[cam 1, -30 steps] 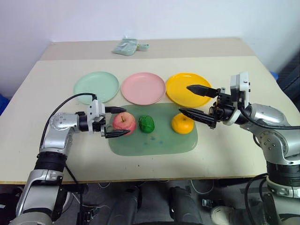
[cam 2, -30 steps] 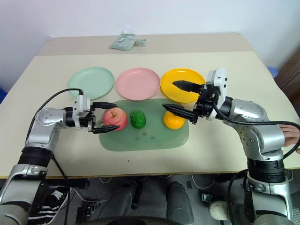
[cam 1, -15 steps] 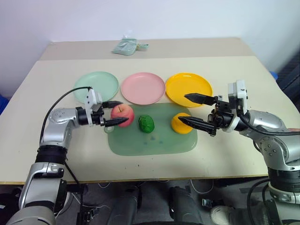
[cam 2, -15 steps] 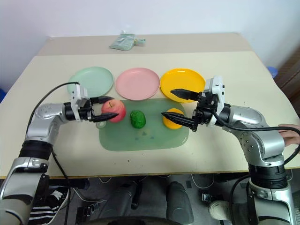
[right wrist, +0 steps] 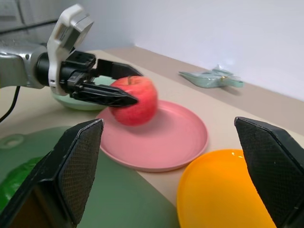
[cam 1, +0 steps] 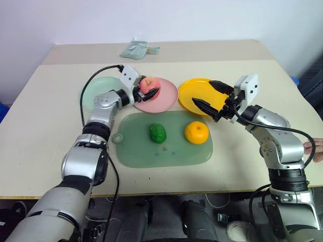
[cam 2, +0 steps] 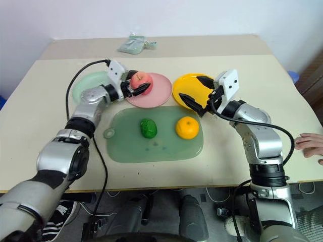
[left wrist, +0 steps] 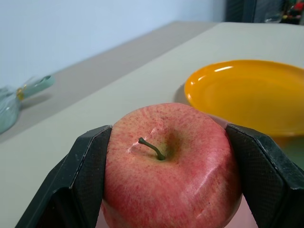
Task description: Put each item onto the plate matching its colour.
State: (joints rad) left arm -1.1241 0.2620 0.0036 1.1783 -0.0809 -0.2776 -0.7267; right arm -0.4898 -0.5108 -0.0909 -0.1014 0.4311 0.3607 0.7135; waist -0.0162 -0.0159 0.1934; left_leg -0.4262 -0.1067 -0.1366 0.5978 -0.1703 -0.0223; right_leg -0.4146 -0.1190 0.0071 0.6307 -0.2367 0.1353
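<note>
Across the middle of the head views lies a beige table [cam 1: 40,101], and on it, toward the lower centre, a translucent green cutting mat [cam 1: 166,148] is spread. Above the mat, in a row running left to right, three plates are set: a mint green plate [cam 1: 96,93], a pink plate [cam 1: 166,98] and a yellow-orange plate [cam 1: 194,93]. Near the top of the frame a small pale green packet [cam 1: 135,49] is seen, and at the right edge a person's hand [cam 2: 309,145] rests on the table.

The left gripper [cam 1: 147,91] is held over the left part of the pink plate with its fingers clamped on the apple [cam 1: 148,84], which is gripped on both sides and appears to be carried just above the plate rather than resting on it. The right gripper [cam 1: 211,97] hangs with its fingers spread wide and empty over the yellow-orange plate. The orange [cam 1: 196,132] and the bumpy green vegetable [cam 1: 158,133] lie apart on the mat.

The step in hand is judged to be the delivery of the apple. Next, the apple is to be lowered onto the pink surface and released; the orange on the mat can then be taken.
</note>
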